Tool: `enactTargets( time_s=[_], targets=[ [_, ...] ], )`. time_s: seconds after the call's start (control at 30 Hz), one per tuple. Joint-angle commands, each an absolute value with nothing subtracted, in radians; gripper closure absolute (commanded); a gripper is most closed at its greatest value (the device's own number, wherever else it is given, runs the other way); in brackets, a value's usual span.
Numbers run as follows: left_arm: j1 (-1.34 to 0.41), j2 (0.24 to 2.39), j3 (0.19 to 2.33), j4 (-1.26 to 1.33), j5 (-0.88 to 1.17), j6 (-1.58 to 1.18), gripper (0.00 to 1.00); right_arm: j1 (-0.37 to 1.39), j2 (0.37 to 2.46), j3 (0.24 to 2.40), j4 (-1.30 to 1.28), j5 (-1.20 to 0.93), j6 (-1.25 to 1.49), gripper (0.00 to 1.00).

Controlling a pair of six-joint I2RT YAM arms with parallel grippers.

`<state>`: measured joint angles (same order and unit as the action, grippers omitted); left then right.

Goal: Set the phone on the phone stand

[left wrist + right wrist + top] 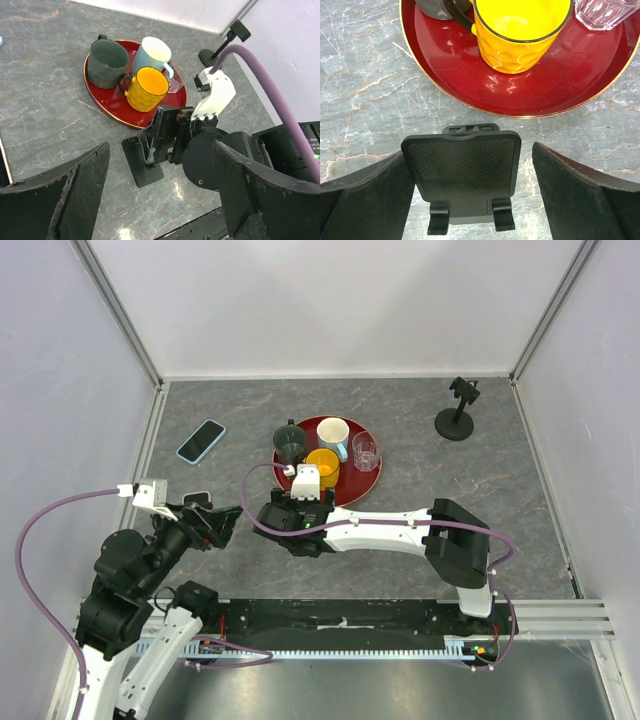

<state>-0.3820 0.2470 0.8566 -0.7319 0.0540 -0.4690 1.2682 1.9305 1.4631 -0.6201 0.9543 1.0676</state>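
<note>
The pale-blue slab phone lies flat on the grey marbled surface, well apart from the black plastic phone stand. The right claw straddles the stand, spread, seemingly to steady it. The left claw gapes empty.

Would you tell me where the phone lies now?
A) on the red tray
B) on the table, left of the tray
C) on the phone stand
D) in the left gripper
B: the phone lies flat on the table, well left of the red tray.
</note>
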Motion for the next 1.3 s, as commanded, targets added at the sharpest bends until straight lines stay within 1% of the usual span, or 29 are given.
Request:
enactTargets(
  time_s=[0.0, 0.17, 0.23, 0.4, 0.43, 0.47, 0.53, 0.6, 0.67, 0.7, 0.83, 0.97, 1.07, 1.1, 1.13, 1.17, 1.27],
  targets=[
    [-0.383, 0.285, 0.870, -0.735, 0.080, -0.506, 0.11, 1.275, 1.884, 1.499, -0.581, 0.933, 0.983, 0.02],
    [-0.383, 0.321, 0.873, -0.749, 0.068, -0.511, 0.11, 1.273, 1.794, 1.473, -0.540, 0.859, 0.870, 0.02],
    [-0.383, 0.353, 0.876, -0.758, 0.032, -0.506, 0.11, 1.275, 1.754, 1.451, -0.505, 0.818, 0.809, 0.02],
    [-0.383, 0.460, 0.908, -0.795, 0.005, -0.518, 0.08, 1.275, 1.577, 1.313, -0.342, 0.695, 0.611, 0.02],
    [-0.383, 0.515, 0.914, -0.816, 0.003, -0.515, 0.08, 1.276, 1.547, 1.287, -0.313, 0.671, 0.588, 0.02],
    [-0.383, 0.541, 0.932, -0.830, -0.024, -0.508, 0.08, 1.276, 1.484, 1.234, -0.255, 0.649, 0.569, 0.02],
    [-0.382, 0.603, 0.952, -0.865, -0.067, -0.500, 0.08, 1.275, 1.425, 1.189, -0.220, 0.597, 0.536, 0.02],
    [-0.382, 0.669, 0.963, -0.859, -0.066, -0.494, 0.04, 1.276, 1.341, 1.134, -0.206, 0.580, 0.523, 0.02],
    [-0.382, 0.718, 0.954, -0.807, 0.023, -0.448, 0.04, 1.276, 1.263, 1.079, -0.206, 0.560, 0.496, 0.02],
    [-0.382, 0.732, 0.953, -0.802, 0.018, -0.448, 0.04, 1.276, 1.238, 1.059, -0.203, 0.558, 0.486, 0.02],
    [-0.379, 0.804, 0.960, -0.808, -0.115, -0.430, 0.01, 1.275, 1.131, 0.965, -0.189, 0.569, 0.446, 0.02],
    [-0.348, 0.882, 0.979, -0.790, -0.143, -0.384, 0.00, 1.275, 1.042, 0.879, -0.166, 0.569, 0.431, 0.02],
    [-0.304, 0.994, 1.003, -0.784, 0.025, -0.351, 0.00, 1.275, 1.002, 0.841, -0.169, 0.531, 0.413, 0.02],
    [-0.298, 1.024, 1.012, -0.782, 0.167, -0.339, 0.00, 1.273, 0.996, 0.838, -0.176, 0.520, 0.408, 0.02],
    [-0.295, 1.099, 1.025, -0.790, 0.199, -0.331, 0.00, 1.275, 0.986, 0.838, -0.198, 0.503, 0.408, 0.02],
    [-0.290, 1.129, 1.043, -0.796, 0.209, -0.328, 0.00, 1.275, 0.968, 0.836, -0.207, 0.486, 0.408, 0.02],
    [-0.255, 1.228, 1.060, -0.804, 0.178, -0.287, 0.00, 1.273, 0.918, 0.819, -0.227, 0.428, 0.411, 0.02]
  ],
)
